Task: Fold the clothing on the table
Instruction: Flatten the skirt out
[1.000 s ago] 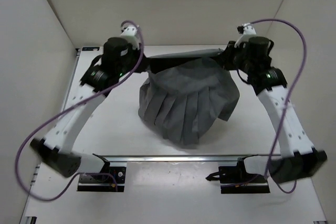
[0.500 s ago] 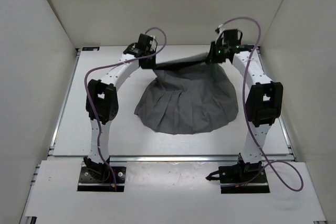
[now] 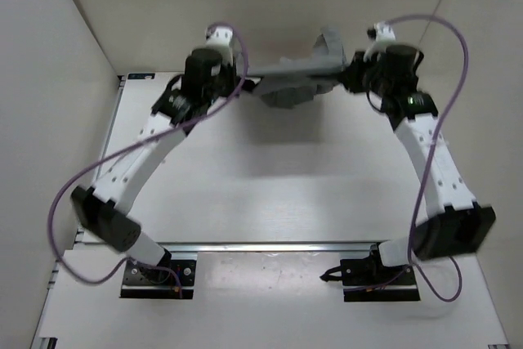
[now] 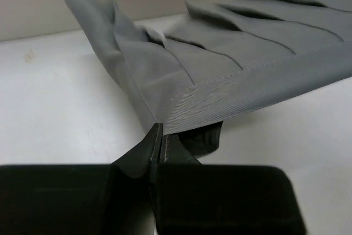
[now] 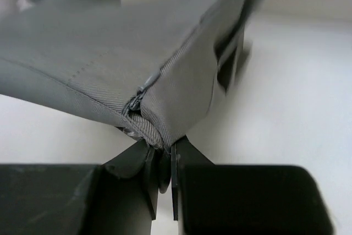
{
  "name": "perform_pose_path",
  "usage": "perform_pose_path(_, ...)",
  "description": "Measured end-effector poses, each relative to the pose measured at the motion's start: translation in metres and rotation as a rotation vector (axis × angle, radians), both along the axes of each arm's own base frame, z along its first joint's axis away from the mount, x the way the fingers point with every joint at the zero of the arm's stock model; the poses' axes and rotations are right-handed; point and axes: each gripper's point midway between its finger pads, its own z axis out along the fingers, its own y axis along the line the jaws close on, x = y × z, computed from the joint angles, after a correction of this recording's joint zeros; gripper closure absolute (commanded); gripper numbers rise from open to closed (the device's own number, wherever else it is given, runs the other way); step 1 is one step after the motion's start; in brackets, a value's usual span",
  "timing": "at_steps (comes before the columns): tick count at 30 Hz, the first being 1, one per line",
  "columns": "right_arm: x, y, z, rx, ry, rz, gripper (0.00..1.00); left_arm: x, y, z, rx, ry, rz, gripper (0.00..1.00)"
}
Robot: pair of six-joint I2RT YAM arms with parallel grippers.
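Left gripper and right gripper each clamp a corner of the skirt at the table's twelve o'clock.

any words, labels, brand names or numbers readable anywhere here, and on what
No text can be read in any view: none on the skirt, the left gripper, the right gripper or the table.

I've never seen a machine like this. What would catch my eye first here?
A grey pleated fabric skirt is stretched, bunched, above the far edge of the big white table, strung between the left arm and the right arm. Up close, the left fingers pinch one waistband corner and the right fingers pinch its zipper end.
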Motion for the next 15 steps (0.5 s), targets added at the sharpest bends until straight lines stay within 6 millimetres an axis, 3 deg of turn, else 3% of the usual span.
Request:
perform_pose_path(4, -0.093, -0.002, -0.081, -0.008, 0.175, 0.034, 1.00, -0.095, 0.003, -0.058, 0.036, 0.132, -0.103, 1.00)
perform_pose_path(6, -0.129, 0.005, -0.095, 0.000, 0.225, 0.074, 1.00, -0.129, 0.011, -0.076, 0.033, 0.207, -0.139, 1.00)
perform_pose_path(8, -0.152, 0.016, -0.080, 0.022, 0.210, 0.130, 1.00, -0.147, 0.024, -0.065, -0.009, 0.217, -0.144, 1.00)
perform_pose_path(10, -0.157, 0.025, -0.045, 0.057, 0.150, 0.178, 1.00, -0.150, 0.036, -0.033, -0.080, 0.154, -0.138, 1.00)
perform_pose_path(13, -0.129, 0.021, 0.001, 0.080, 0.053, 0.150, 1.00, -0.133, 0.070, 0.015, -0.141, 0.037, -0.038, 1.00)
perform_pose_path(15, -0.104, 0.026, 0.009, 0.088, 0.041, 0.151, 1.00, -0.114, 0.073, 0.038, -0.168, -0.018, -0.018, 1.00)
